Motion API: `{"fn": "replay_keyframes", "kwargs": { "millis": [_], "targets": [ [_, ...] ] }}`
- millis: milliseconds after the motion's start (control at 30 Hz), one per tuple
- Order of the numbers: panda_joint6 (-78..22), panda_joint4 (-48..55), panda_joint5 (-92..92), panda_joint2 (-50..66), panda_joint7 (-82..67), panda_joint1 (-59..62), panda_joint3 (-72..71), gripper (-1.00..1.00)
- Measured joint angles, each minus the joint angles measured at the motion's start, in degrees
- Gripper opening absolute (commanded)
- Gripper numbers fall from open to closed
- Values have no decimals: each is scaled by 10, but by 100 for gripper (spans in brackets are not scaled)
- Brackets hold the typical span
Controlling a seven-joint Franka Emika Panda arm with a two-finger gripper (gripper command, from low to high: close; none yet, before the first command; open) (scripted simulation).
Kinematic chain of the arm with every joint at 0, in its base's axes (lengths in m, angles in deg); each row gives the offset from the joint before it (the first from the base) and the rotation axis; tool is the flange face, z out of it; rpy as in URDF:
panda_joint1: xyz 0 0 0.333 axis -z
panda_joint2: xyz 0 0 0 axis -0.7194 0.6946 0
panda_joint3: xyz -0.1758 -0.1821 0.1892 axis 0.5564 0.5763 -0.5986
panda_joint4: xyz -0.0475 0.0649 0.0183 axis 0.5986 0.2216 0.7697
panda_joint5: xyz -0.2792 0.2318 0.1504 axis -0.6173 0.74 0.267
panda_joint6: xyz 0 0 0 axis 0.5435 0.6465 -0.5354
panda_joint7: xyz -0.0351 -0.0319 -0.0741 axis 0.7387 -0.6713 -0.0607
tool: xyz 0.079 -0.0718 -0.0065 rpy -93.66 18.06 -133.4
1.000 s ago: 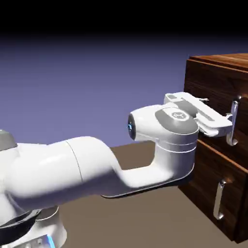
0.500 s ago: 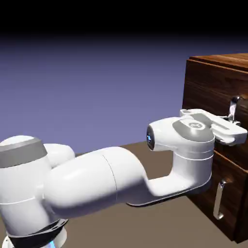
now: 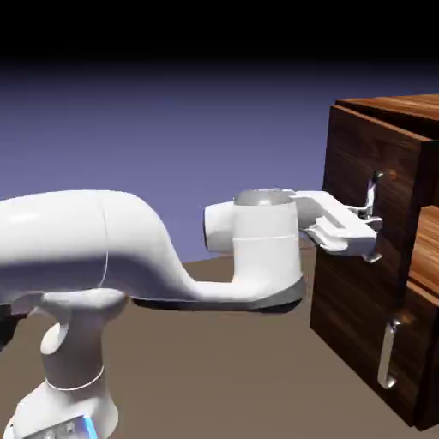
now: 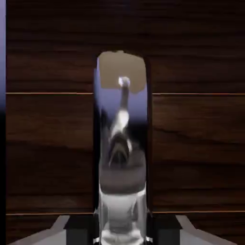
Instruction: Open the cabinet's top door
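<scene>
Walnut cabinet (image 3: pixel 377 257): top door (image 3: pixel 360 249) swung partly out from the front; my pincer (image 3: pixel 370 230) is clamped on its silver handle (image 4: pixel 122 158); lower handle (image 3: pixel 388 351) untouched.

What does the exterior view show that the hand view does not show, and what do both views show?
Only the exterior view shows the white arm, the lower panel's short handle, the table, and the top door swung out from the cabinet. Only the hand view shows the handle's mirror-like reflection close up, between the grey fingertips. Both show the gripper shut on the top door's silver handle, with dark wood grain behind.
</scene>
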Motion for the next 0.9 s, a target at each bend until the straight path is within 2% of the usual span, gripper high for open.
{"fn": "replay_keyframes", "kwargs": {
  "millis": [133,400,633,900],
  "targets": [
    [-35,-51,33,34,37,83,-75,-100],
    [-21,-69,19,129,193,236,-225,-100],
    [-92,-162,191,72,100,331,-350,-100],
    [-186,-241,390,4,13,372,-480,-100]
  ]
}}
